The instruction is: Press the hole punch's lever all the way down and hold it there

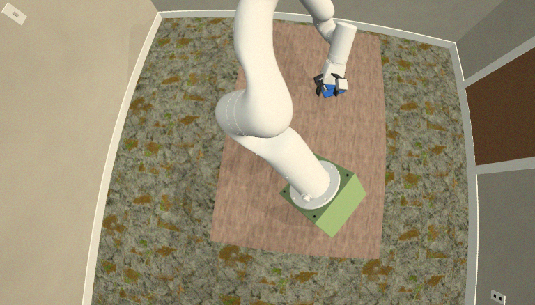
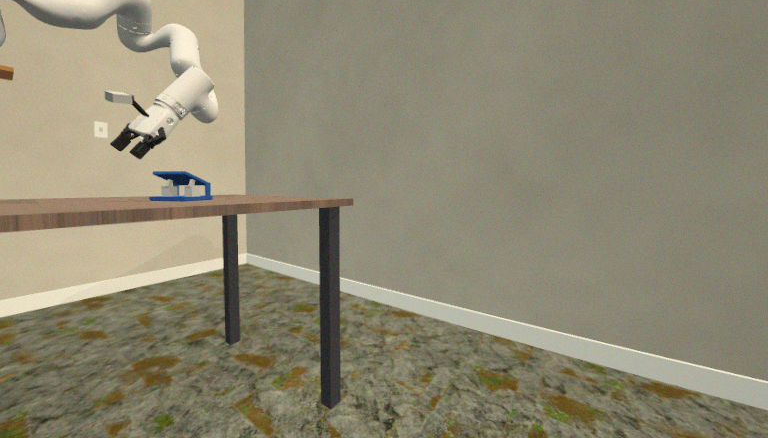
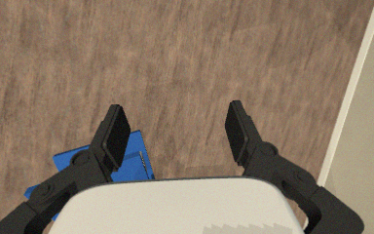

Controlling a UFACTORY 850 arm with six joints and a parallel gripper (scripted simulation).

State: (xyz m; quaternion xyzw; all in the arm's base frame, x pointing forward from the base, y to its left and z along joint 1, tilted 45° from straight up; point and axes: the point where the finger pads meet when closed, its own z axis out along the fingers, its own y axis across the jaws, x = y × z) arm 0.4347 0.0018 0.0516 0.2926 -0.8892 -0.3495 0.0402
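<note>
A blue hole punch stands upright on the wooden table near its far end. Its lever is raised, sloping up to the left in the side view. My gripper is open and empty. It hangs tilted in the air above and a little left of the punch, clear of it. From above, the gripper covers most of the punch. In the wrist view the fingers stand wide apart over bare table, and the punch shows partly behind the left finger.
The arm's green base block sits on the near end of the table. The table's right edge lies close beside the right finger in the wrist view. A wall stands behind the table.
</note>
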